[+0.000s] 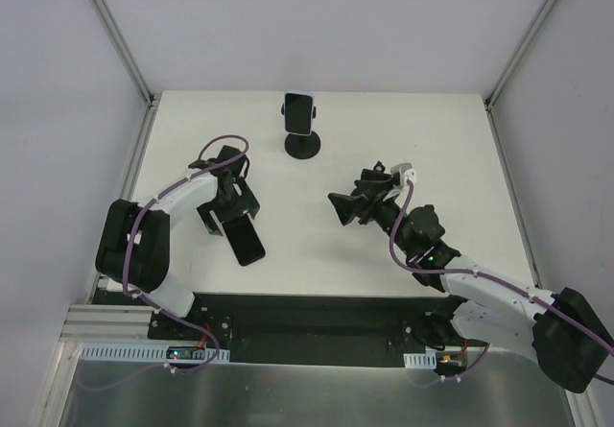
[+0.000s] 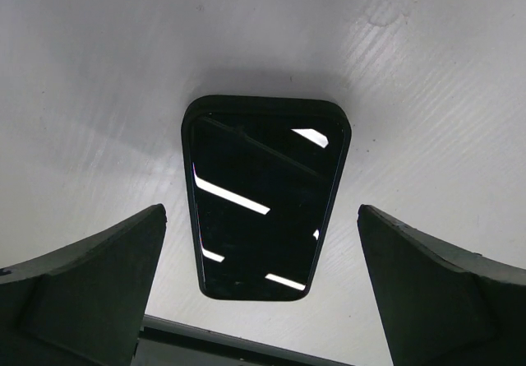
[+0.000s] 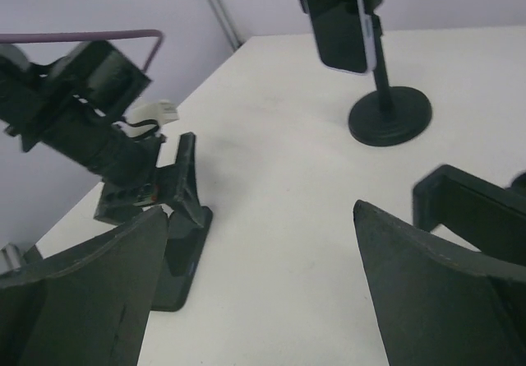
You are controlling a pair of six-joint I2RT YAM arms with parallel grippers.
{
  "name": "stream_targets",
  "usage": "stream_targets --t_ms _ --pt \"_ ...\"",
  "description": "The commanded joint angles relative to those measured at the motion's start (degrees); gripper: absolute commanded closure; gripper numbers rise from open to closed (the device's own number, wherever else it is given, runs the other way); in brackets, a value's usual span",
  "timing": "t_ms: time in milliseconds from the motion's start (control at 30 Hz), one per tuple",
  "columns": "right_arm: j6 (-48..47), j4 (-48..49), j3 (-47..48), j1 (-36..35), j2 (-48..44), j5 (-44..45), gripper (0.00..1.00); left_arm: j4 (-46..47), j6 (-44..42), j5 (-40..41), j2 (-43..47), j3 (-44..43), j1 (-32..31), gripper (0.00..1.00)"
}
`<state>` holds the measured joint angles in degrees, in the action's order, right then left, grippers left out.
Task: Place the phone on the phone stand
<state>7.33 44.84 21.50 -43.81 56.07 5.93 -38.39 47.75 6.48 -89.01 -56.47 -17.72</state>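
A black phone (image 1: 249,243) lies flat on the white table, screen up; it also shows in the left wrist view (image 2: 263,197). My left gripper (image 1: 228,211) is open and hangs just above the phone, its fingers (image 2: 90,284) wide on either side and not touching it. A black phone stand (image 1: 303,145) stands at the back centre and holds another phone (image 1: 300,112) in a pale case, also seen in the right wrist view (image 3: 337,20). My right gripper (image 1: 350,195) is open and empty, right of centre, pointing toward the left gripper (image 3: 177,193).
White walls and metal posts enclose the table (image 1: 432,139) on the left, back and right. The stand's round base (image 3: 390,115) sits ahead and left of the right gripper. The arm bases and a dark mounting strip (image 1: 317,317) line the near edge.
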Motion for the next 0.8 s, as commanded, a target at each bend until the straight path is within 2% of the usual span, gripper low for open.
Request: stream_targets --t_ms 0,167,400,533,567,633,667,767 --pt "-5.22 10.44 -0.22 -0.4 1.05 -9.1 0.04 -1.86 0.85 -0.77 -2.92 -2.16 -0.83 0.01" --pt "-6.98 10.09 -0.75 -0.4 0.53 -8.49 0.04 -1.77 1.38 0.2 -5.12 -1.54 -0.83 0.01" --pt "-8.3 10.0 -1.46 -0.4 0.7 -5.94 0.04 1.29 3.4 -3.76 -7.76 0.56 -1.0 0.02" --pt "-8.21 9.66 -1.46 -0.48 1.67 -2.6 0.04 1.92 4.98 -1.83 -6.88 2.23 -1.27 0.16" --pt "-8.12 9.3 -1.02 -0.48 1.84 -2.07 0.04 2.0 5.51 -1.13 -6.62 2.76 -1.36 0.26" --pt "-7.51 7.29 -0.32 -0.48 2.19 -0.76 0.04 2.18 6.48 -1.12 -6.79 4.17 -1.45 0.33" --pt "-7.51 6.5 0.64 -0.57 2.55 -0.05 0.04 2.18 6.57 -1.38 -6.79 4.87 -1.45 0.44" --pt "-5.93 2.55 3.02 -1.18 4.74 3.29 0.04 2.27 7.1 -1.3 -6.09 5.31 -1.45 0.55"
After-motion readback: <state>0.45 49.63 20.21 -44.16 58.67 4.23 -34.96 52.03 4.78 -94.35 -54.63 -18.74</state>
